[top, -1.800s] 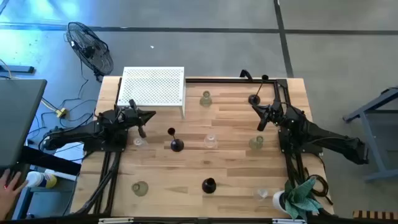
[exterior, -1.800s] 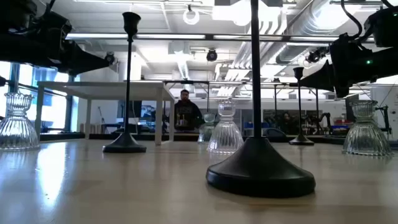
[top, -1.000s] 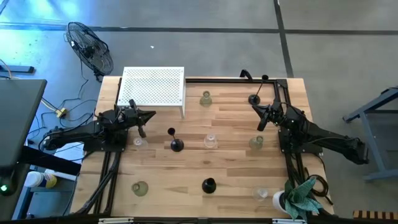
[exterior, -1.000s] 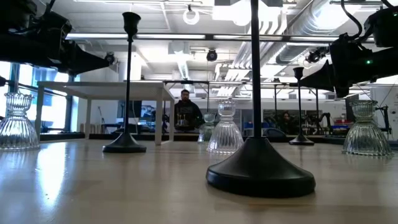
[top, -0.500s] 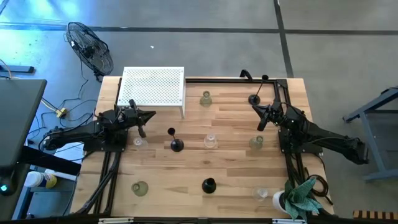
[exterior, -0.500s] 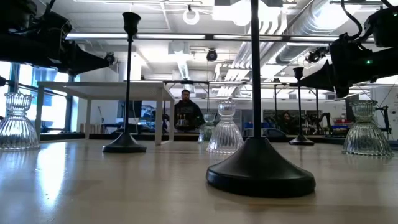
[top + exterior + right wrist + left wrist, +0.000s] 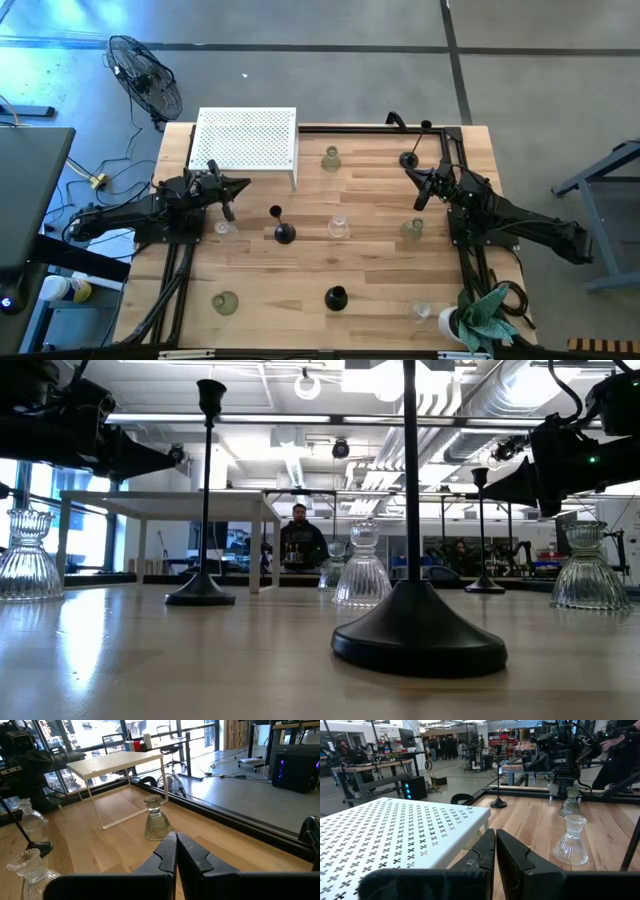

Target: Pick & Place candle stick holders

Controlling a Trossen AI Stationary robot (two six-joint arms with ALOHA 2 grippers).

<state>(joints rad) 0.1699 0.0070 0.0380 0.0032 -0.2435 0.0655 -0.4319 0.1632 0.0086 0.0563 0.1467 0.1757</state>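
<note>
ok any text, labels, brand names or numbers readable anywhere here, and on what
None can be read.
White perforated shelf: only a cut-out cross pattern, no lettering.
Candle stick holders, such as the black one: no markings visible.
Room behind the table in the low and wrist views: any signs or screens are too small to read.

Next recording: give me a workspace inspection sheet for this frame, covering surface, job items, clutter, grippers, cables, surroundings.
Surface: wooden table, white perforated rack at the far left.
Job's things: black holders; glass holders and more, all standing.
Clutter: white cup, green cloth.
Grippers: left gripper shut, empty; right gripper shut, empty.
Cables: wires off the left edge.
Surroundings: floor fan; person far behind.
</note>
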